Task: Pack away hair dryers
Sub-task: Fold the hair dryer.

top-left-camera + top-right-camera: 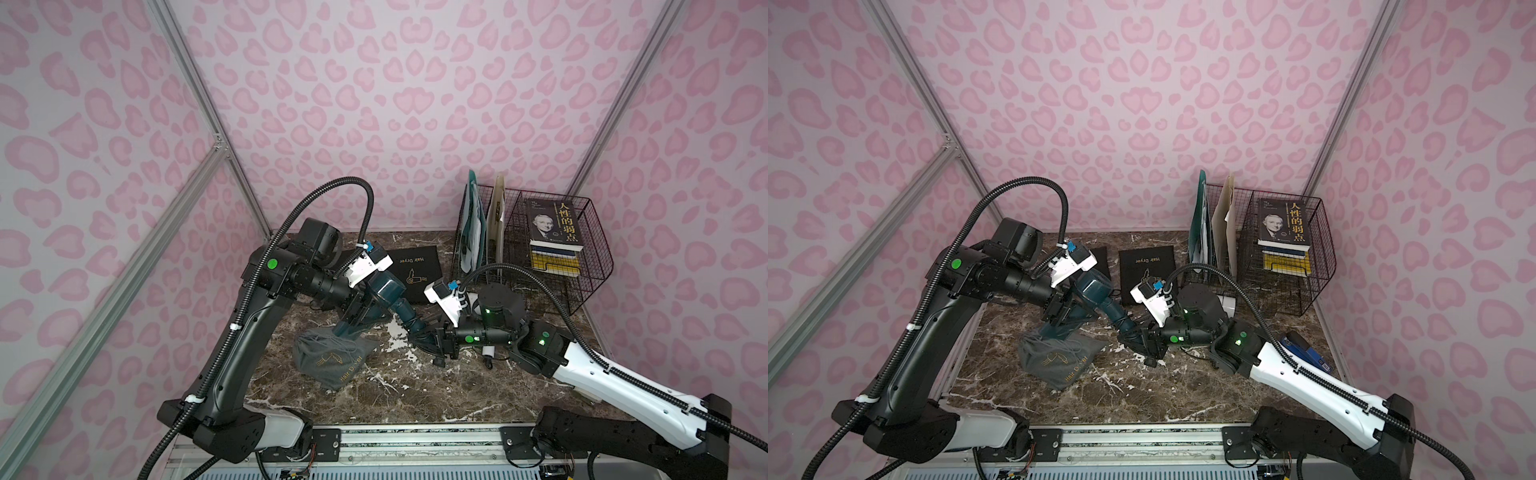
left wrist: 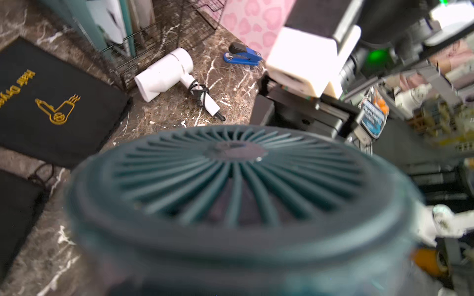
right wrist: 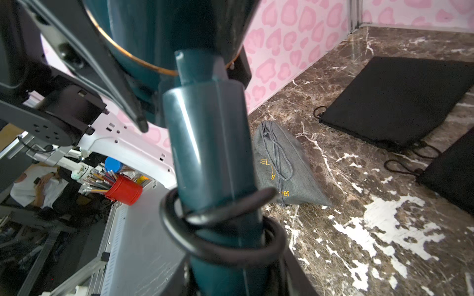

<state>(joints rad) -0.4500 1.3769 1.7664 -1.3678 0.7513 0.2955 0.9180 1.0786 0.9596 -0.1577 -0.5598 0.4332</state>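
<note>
while high over table, arms inward, left tool and right tool tight on teal dryer

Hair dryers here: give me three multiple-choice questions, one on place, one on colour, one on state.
1. The white hair dryer lies: A on the table beside the wire rack, B on the floor, C inside a drawer.
2. The lifted hair dryer is: A pink, B dark teal, C white.
3. The lifted hair dryer is: A lying flat, B hanging by its cord, C held by both grippers.
A, it rests on marble by the wires; B, its barrel is teal; C, the left gripper clamps the barrel, the right gripper the handle.
</note>
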